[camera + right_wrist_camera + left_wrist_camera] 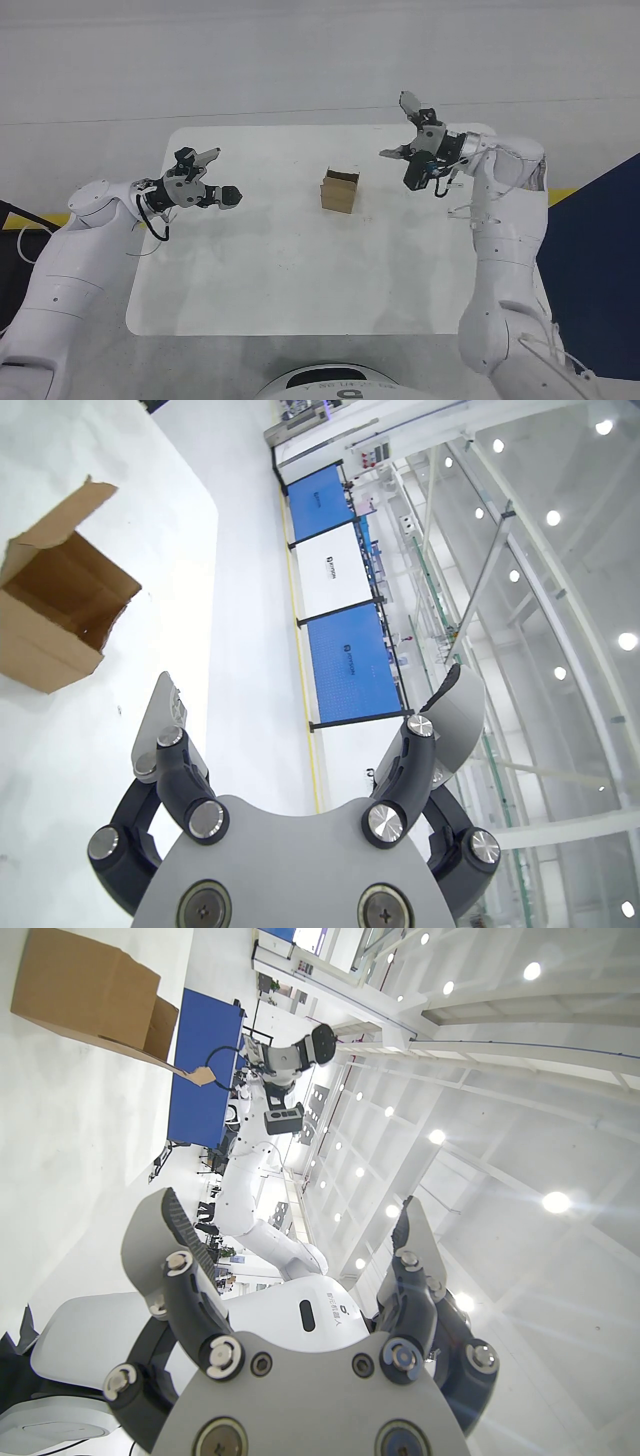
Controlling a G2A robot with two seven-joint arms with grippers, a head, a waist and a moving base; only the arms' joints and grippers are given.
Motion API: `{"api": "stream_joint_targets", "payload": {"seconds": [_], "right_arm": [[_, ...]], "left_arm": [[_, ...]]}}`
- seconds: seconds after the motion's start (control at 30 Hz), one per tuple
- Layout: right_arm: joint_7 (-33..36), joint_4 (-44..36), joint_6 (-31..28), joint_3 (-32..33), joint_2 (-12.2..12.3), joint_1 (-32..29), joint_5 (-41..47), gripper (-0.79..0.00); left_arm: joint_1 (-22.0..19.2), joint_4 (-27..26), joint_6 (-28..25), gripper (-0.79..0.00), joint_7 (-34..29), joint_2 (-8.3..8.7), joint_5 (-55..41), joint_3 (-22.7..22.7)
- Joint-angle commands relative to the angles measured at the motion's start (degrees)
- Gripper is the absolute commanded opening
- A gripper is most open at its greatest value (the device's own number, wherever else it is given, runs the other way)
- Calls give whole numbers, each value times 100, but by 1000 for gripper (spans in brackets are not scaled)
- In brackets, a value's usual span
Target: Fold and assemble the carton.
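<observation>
Carton (339, 193) stands mouth upward, apparently; both jaws gape wide, empty, flanking it.

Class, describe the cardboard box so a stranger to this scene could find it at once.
Start at the white table. Near its middle stands a small box. It is the only brown thing there, its top open, one flap raised.

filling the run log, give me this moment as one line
brown cardboard carton: on white table, one end open | left gripper: open, empty, clear of carton | right gripper: open, empty, clear of carton
</observation>
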Motion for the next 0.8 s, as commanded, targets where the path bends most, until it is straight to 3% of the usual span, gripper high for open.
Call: {"api": "stream_joint_targets", "payload": {"seconds": [0.0,0.13,0.33,0.77], "right_arm": [[-163,1136,313,443,-143,514,0,0],[-295,3054,444,1109,-160,1445,0,0],[-697,5159,847,1634,265,2444,0,0],[-674,5182,830,1662,260,2430,0,0]], "left_arm": [[0,0,0,0,0,0,0,0],[0,0,0,0,0,0,0,0],[0,0,0,0,0,0,0,0],[0,0,0,0,0,0,0,0]]}}
